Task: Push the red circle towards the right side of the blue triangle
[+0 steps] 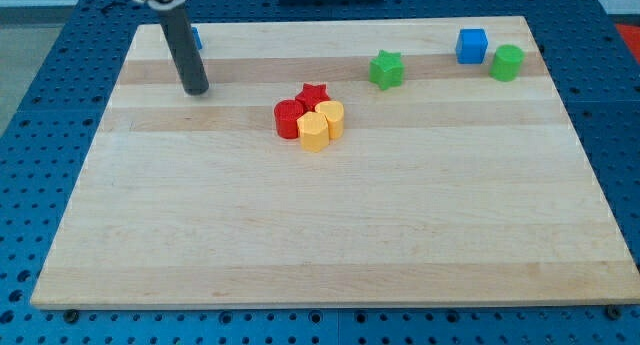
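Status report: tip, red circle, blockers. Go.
My tip upper left, clear of blocks. Red circle mid-board, clustered with red star, yellow blocks. Blue triangle mostly hidden behind rod.

My arm's dark rod [181,45] stands nearly upright at the far left, my tip [196,89] resting low.

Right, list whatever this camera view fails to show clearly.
- Blue block at the view's top left: almost wholly hidden behind the rod, only a sliver shows, so its shape cannot be confirmed.
- Red circle: its right side is covered by the yellow blocks in front; whether they touch the red star cannot be settled.
- My tip: visible, left of the cluster; the rod's top is cut off by the upper edge.
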